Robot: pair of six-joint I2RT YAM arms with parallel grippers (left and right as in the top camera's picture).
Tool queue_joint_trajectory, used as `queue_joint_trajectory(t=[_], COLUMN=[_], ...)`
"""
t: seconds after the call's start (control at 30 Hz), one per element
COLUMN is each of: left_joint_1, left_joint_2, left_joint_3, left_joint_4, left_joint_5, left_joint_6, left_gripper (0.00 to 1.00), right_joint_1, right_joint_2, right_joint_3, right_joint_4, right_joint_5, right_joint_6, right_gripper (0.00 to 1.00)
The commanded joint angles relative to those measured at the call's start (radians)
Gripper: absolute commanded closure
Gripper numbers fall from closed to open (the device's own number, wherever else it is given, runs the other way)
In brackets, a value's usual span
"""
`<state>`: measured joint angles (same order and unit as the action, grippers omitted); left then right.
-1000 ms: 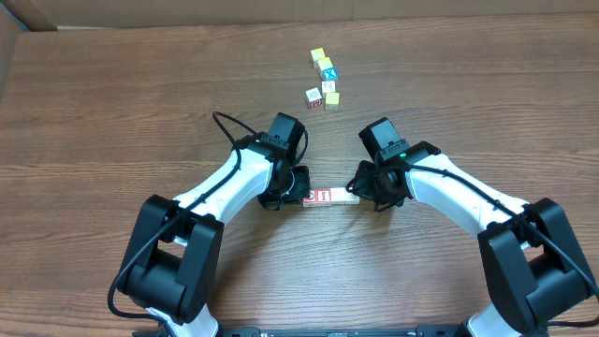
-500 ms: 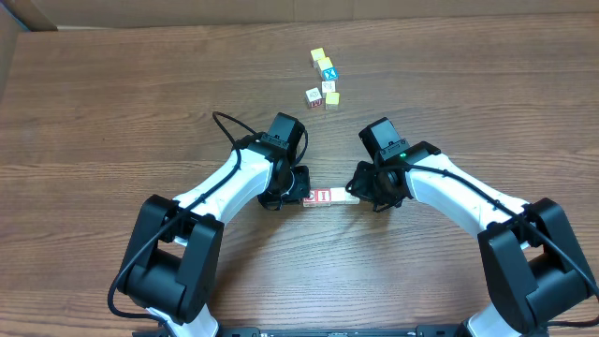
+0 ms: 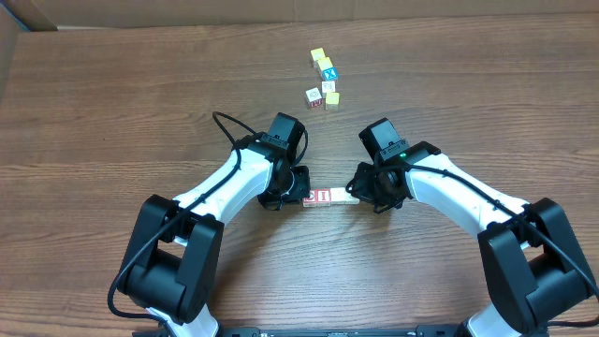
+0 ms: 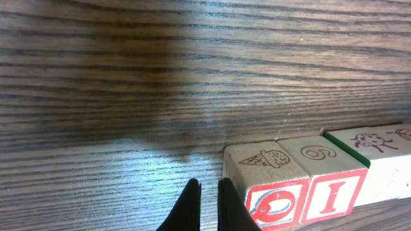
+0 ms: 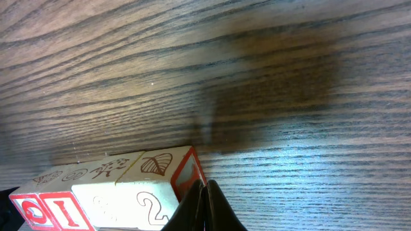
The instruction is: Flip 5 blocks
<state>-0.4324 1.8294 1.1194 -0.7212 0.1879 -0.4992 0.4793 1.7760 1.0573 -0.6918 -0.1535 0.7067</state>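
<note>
A short row of blocks [image 3: 329, 197] lies end to end on the table between my two grippers. In the left wrist view its near end is a block with a red O face [image 4: 273, 200], followed by one with a red I [image 4: 334, 192]. My left gripper [image 4: 209, 206] is shut and empty, one finger against that end block. In the right wrist view the other end shows a pale block with a 2 [image 5: 131, 200] and a red-bordered end face [image 5: 187, 174]. My right gripper [image 5: 204, 208] is shut, its tips touching that end face. Two more red-and-white blocks [image 3: 313, 95] [image 3: 328, 87] sit farther back.
Behind the row a small cluster holds three yellow-topped cubes [image 3: 318, 55] [image 3: 332, 97] and a blue-topped cube [image 3: 327, 72]. A black cable [image 3: 225, 126] loops off the left arm. The table's far edge runs along the top, with a cardboard surface [image 3: 19, 14] at the top left.
</note>
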Motion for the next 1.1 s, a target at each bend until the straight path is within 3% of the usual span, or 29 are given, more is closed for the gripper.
queue_joint_trajectory(t=[0.0, 1.07], left_joint_1=[-0.007, -0.021], left_joint_2=[0.008, 0.009], left_joint_3=[0.014, 0.014], left_joint_4=[0.0, 0.027], left_joint_5=[0.011, -0.011], left_joint_6=[-0.002, -0.003], left_gripper=[0.96, 0.96], right_joint_1=[0.004, 0.004], right_joint_2=[0.007, 0.007], right_joint_3=[-0.006, -0.006], right_joint_4=[0.003, 0.038], right_joint_5=[-0.007, -0.036], right_joint_6=[0.005, 0.005], right_gripper=[0.96, 0.96])
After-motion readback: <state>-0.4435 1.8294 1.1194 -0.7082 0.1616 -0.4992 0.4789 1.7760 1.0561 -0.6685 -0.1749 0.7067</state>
